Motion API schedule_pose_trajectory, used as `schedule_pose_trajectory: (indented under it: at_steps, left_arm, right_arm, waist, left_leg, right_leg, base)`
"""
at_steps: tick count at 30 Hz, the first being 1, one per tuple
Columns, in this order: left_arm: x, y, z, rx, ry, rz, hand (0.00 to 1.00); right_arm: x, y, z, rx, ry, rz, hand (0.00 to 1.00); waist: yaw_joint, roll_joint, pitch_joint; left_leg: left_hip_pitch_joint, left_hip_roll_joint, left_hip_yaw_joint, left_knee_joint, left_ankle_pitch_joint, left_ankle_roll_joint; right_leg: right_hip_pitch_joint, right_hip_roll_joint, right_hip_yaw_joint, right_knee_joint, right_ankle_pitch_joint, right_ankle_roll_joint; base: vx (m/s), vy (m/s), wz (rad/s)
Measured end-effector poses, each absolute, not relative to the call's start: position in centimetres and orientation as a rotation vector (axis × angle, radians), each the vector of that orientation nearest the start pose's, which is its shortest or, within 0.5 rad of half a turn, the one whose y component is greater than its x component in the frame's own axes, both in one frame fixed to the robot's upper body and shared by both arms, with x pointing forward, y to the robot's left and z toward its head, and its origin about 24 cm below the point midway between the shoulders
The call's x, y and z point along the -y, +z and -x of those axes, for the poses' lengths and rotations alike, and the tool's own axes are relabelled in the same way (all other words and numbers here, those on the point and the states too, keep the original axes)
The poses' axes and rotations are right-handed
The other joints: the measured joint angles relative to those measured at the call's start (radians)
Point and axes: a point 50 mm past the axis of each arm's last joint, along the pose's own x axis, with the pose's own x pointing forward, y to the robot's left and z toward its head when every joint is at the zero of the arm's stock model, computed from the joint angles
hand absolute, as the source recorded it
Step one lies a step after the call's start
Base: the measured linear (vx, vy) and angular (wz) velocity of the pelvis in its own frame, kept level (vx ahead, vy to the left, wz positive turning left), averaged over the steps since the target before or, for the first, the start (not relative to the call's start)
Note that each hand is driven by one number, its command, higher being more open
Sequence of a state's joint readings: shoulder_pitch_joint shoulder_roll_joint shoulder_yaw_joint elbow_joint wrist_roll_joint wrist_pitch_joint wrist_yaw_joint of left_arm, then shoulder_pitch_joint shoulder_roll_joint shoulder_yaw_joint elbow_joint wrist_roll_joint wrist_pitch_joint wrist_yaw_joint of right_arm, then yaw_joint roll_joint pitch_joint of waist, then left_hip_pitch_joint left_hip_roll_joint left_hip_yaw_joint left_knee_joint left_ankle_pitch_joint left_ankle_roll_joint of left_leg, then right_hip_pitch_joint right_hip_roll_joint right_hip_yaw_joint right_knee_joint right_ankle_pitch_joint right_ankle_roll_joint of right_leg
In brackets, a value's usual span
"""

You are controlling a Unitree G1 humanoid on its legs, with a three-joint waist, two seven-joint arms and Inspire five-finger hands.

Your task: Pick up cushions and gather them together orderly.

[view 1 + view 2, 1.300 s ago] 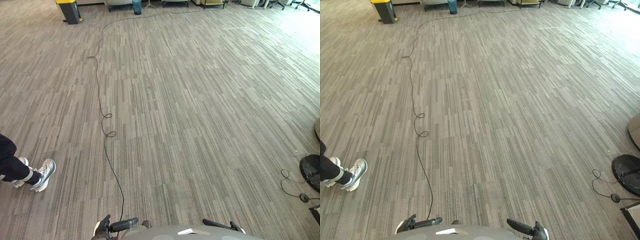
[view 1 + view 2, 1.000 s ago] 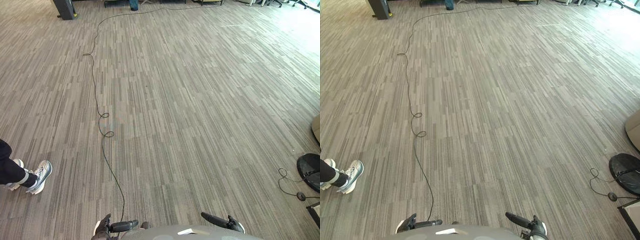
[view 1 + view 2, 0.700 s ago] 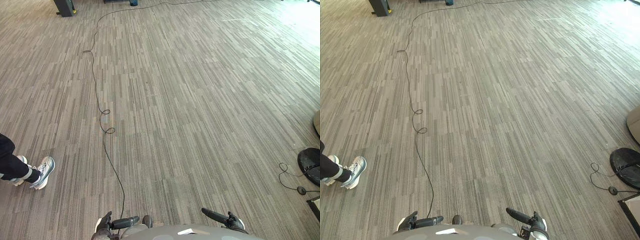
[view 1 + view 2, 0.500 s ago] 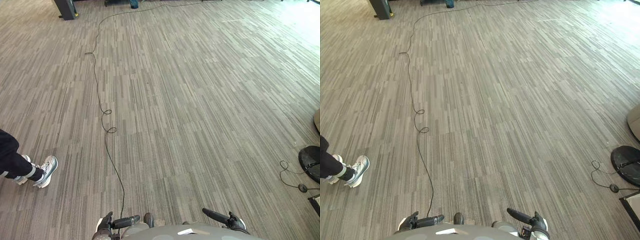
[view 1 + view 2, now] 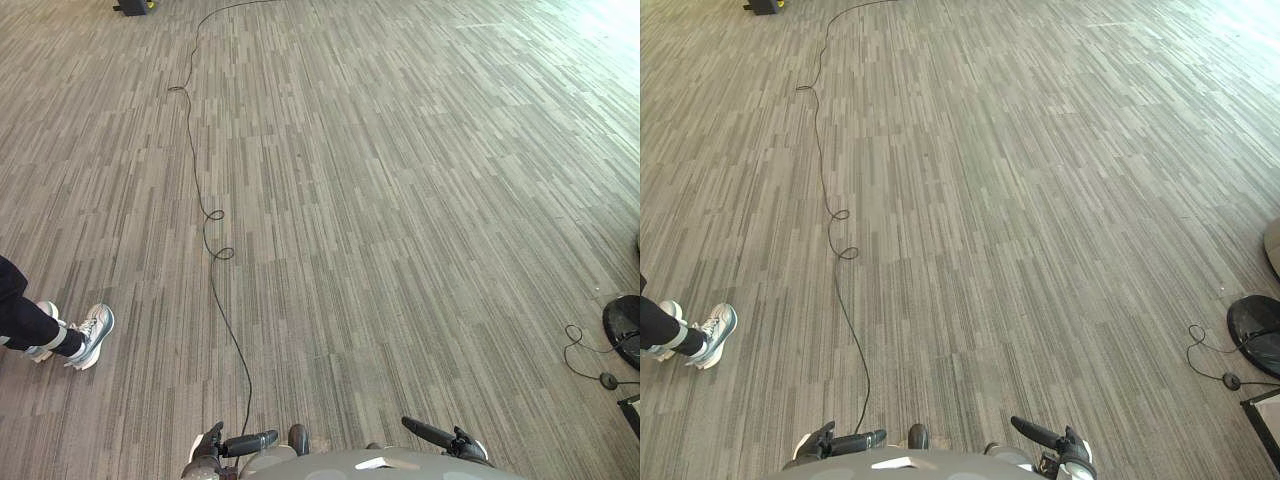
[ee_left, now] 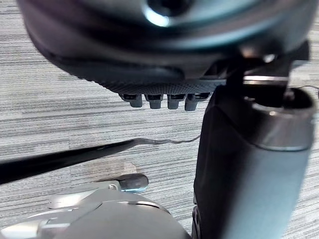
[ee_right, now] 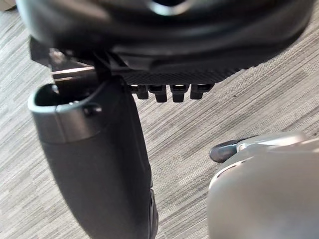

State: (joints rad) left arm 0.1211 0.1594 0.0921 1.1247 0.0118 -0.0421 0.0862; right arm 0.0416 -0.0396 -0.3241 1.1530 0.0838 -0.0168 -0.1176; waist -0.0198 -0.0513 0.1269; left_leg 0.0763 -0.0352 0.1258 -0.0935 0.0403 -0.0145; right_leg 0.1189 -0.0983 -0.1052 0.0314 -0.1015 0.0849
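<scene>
While left hand, right hand hang low, straight fingers point inward.

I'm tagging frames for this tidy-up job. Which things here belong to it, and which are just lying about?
Belong to the job: left hand, right hand, both open and holding nothing.
Just lying about: a person's shoes on the robot's left, black round base on its right.

Premises read as an open-plan office or lab floor: grey streaked commercial carpet tiles cover a wide open area. A round black stand base with a cord sits at the right edge. A person's trainers stand at the left.
</scene>
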Motion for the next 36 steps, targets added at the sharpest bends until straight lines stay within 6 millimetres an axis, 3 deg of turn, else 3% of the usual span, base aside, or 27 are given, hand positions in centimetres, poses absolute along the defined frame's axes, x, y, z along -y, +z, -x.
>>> schedule_pose_trajectory:
  at_steps: [4,6,9,11,13,15,19,20,23,24,25,26,27,28,29,30,32,36]
  left_arm:
    - [-22.8,-16.3,-7.0,-1.172,0.261,-0.149,1.0]
    - [-22.7,-16.2,-7.4,-1.162,0.261,-0.144,1.0]
    - [-22.1,-16.2,-8.0,-1.144,0.255,-0.132,1.0]
    - [-22.8,-15.9,-8.5,-1.13,0.265,-0.15,1.0]
    - [-23.0,-15.8,-8.7,-1.129,0.273,-0.158,1.0]
    - [-23.0,-15.8,-8.8,-1.127,0.273,-0.156,1.0]
    - [-22.9,-15.9,-8.8,-1.129,0.276,-0.147,1.0]
    - [-22.9,-15.9,-8.8,-1.13,0.278,-0.144,1.0]
    - [-22.6,-16.0,-8.6,-1.131,0.317,-0.088,1.0]
    - [-22.2,-16.1,-8.4,-1.13,0.341,-0.047,1.0]
    - [-22.1,-16.1,-8.6,-1.123,0.346,-0.036,1.0]
    - [-21.9,-15.9,-9.1,-1.1,0.345,-0.023,1.0]
    - [-21.7,-15.8,-9.6,-1.074,0.361,0.002,1.0]
    - [-21.5,-15.7,-9.9,-1.059,0.373,0.023,1.0]
    - [-21.5,-15.4,-10.4,-1.031,0.384,0.035,1.0]
    - [-21.7,-15.0,-11.3,-0.986,0.388,0.034,1.0]
    - [-21.3,-14.5,-12.6,-0.93,0.385,0.051,1.0]
    - [-20.5,-13.9,-14.2,-0.879,0.371,0.089,1.0]
  right_arm:
    - [19.5,-16.5,-9.6,-1.127,-0.476,-0.207,1.0]
    - [19.4,-16.4,-10.1,-1.113,-0.474,-0.211,1.0]
    - [19.9,-16.0,-11.0,-1.073,-0.485,-0.215,1.0]
    - [19.9,-15.7,-11.4,-1.039,-0.49,-0.218,1.0]
    - [19.9,-15.7,-11.4,-1.025,-0.489,-0.217,1.0]
    - [19.9,-15.5,-11.6,-1.011,-0.489,-0.216,1.0]
    - [20.4,-15.3,-11.9,-0.987,-0.495,-0.205,1.0]
    - [20.9,-15.4,-11.4,-1.004,-0.504,-0.191,1.0]
    - [21.3,-16.3,-8.3,-1.103,-0.558,-0.209,1.0]
    - [21.6,-16.4,-7.4,-1.13,-0.579,-0.215,1.0]
    - [21.6,-16.4,-7.4,-1.13,-0.579,-0.212,1.0]
    - [21.8,-16.3,-7.7,-1.113,-0.58,-0.205,1.0]
    - [22.3,-16.1,-8.0,-1.097,-0.58,-0.187,1.0]
    - [22.5,-16.0,-8.2,-1.094,-0.569,-0.166,1.0]
    - [22.5,-15.9,-8.3,-1.09,-0.553,-0.139,1.0]
    - [22.0,-15.7,-8.9,-1.074,-0.524,-0.128,1.0]
    - [21.4,-15.5,-9.9,-1.046,-0.491,-0.124,1.0]
    - [19.6,-15.1,-12.3,-0.993,-0.438,-0.148,1.0]
  waist:
    - [0.004,0.004,0.005]
    - [0.006,0.019,0.014]
    - [0.011,0.039,0.051]
    - [0.007,0.02,0.071]
    - [0.006,0.004,0.075]
    - [0.005,0.006,0.075]
    - [-0.022,0.018,0.083]
    - [-0.041,0.02,0.083]
    - [-0.044,0.028,0.073]
    - [-0.042,0.048,0.068]
    - [-0.042,0.053,0.067]
    - [-0.043,0.065,0.072]
    - [-0.038,0.092,0.083]
    - [-0.034,0.105,0.092]
    - [-0.029,0.103,0.098]
    - [-0.017,0.08,0.106]
    - [0.008,0.058,0.101]
    - [0.029,0.047,0.11]
  left_leg:
    - [-0.037,0.009,0.009,-0.001,0.001,-0.003]
    - [-0.053,0.017,0.028,0.0,-0.043,0.032]
    - [-0.056,0.032,0.039,0.0,-0.071,0.052]
    - [-0.024,0.019,0.038,0.01,-0.078,0.065]
    - [-0.005,0.021,0.015,0.041,-0.105,0.086]
    - [0.002,0.032,0.006,0.061,-0.127,0.086]
    - [0.037,0.055,-0.014,0.086,-0.193,0.062]
    - [0.057,0.059,-0.035,0.094,-0.221,0.043]
    - [0.116,0.071,-0.068,0.138,-0.305,-0.017]
    - [0.088,0.105,-0.055,0.269,-0.324,-0.044]
    - [0.053,0.113,-0.045,0.351,-0.328,-0.05]
    - [-0.052,0.14,-0.023,0.606,-0.321,-0.059]
    - [-0.141,0.193,-0.015,0.843,-0.299,-0.074]
    - [-0.178,0.235,0.0,0.982,-0.299,-0.076]
    - [-0.22,0.273,0.022,1.104,-0.304,-0.071]
    - [-0.263,0.28,0.045,1.138,-0.311,-0.061]
    - [-0.349,0.283,0.079,1.108,-0.312,-0.058]
    - [-0.451,0.267,0.122,0.854,-0.313,-0.047]
  right_leg:
    - [-0.056,0.008,0.0,0.035,0.004,-0.006]
    - [-0.096,0.014,-0.002,0.077,0.002,-0.003]
    - [-0.246,0.004,-0.003,0.371,-0.014,0.01]
    - [-0.364,-0.036,-0.006,0.65,-0.005,-0.016]
    - [-0.42,-0.048,-0.022,0.765,-0.061,-0.03]
    - [-0.452,-0.044,-0.058,0.739,-0.09,-0.029]
    - [-0.501,0.015,-0.08,0.464,-0.07,-0.013]
    - [-0.498,0.037,-0.064,0.356,-0.034,-0.02]
    - [-0.474,0.051,-0.055,0.324,0.044,-0.087]
    - [-0.453,0.069,-0.071,0.351,0.041,-0.13]
    - [-0.443,0.073,-0.075,0.349,0.03,-0.137]
    - [-0.406,0.086,-0.079,0.325,0.007,-0.147]
    - [-0.35,0.117,-0.077,0.296,-0.005,-0.165]
    - [-0.296,0.141,-0.074,0.277,-0.012,-0.176]
    - [-0.214,0.161,-0.06,0.256,-0.03,-0.202]
    - [-0.146,0.16,-0.029,0.232,-0.045,-0.217]
    - [-0.095,0.15,-0.001,0.202,-0.069,-0.21]
    - [0.02,0.132,0.037,0.135,-0.106,-0.18]
  base:
    - [-0.07,-0.026,-0.04]
    - [-0.1,0.027,-0.11]
    - [-0.11,0.064,-0.09]
    - [-0.03,0.058,0.19]
    - [0.06,0.014,0.32]
    - [0.1,-0.005,0.16]
    - [0.27,-0.073,0.16]
    - [0.39,-0.139,0.51]
    - [0.53,-0.207,0.54]
    - [0.54,-0.207,0.25]
    - [0.67,-0.249,0.16]
    - [0.75,-0.254,0.01]
    - [0.62,-0.199,-0.08]
    - [0.58,-0.137,-0.2]
    - [0.5,-0.07,-0.27]
    - [0.58,-0.078,-0.26]
    - [0.42,-0.046,-0.45]
    - [0.46,0.054,-0.43]
